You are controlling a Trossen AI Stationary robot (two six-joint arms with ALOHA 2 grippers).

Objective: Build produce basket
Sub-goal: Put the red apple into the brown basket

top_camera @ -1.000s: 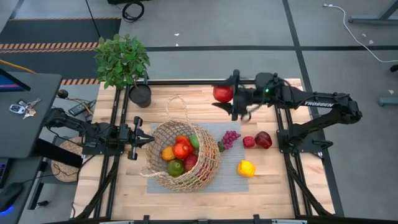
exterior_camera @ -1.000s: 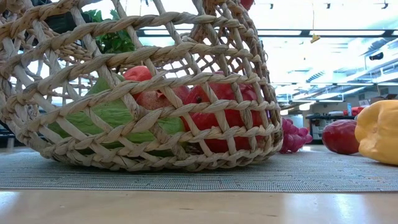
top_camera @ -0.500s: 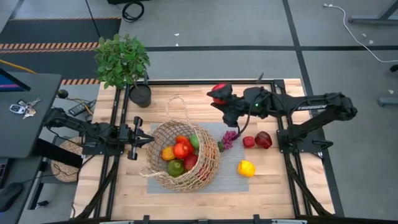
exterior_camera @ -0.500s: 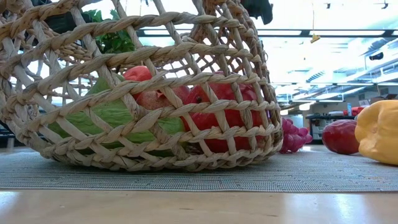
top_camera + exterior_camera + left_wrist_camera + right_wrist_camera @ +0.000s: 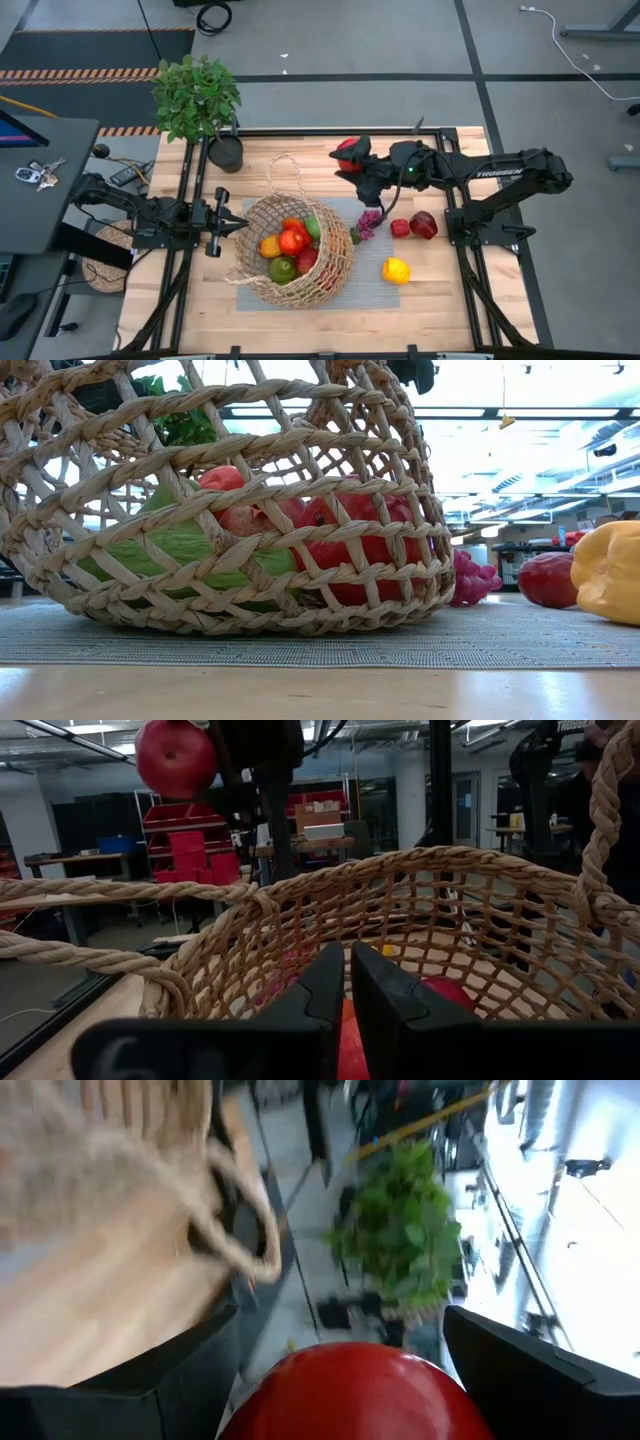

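right gripper [image 5: 349,160] — fingers wide around a red fruit [image 5: 346,150], above desk [image 5: 440,300] | left gripper [image 5: 240,224] — fingers closed, empty, beside basket [image 5: 335,270]

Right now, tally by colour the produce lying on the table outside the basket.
Red: 2, small red piece, dark red piece
Yellow: 1, yellow pepper
Purple: 1, grapes
Total: 4
Not counted: red fruit in right gripper

"TROSSEN" was printed in white on the right arm's forearm [image 5: 497,171]; a partial "6" showed on the left wrist mount [image 5: 120,1055].
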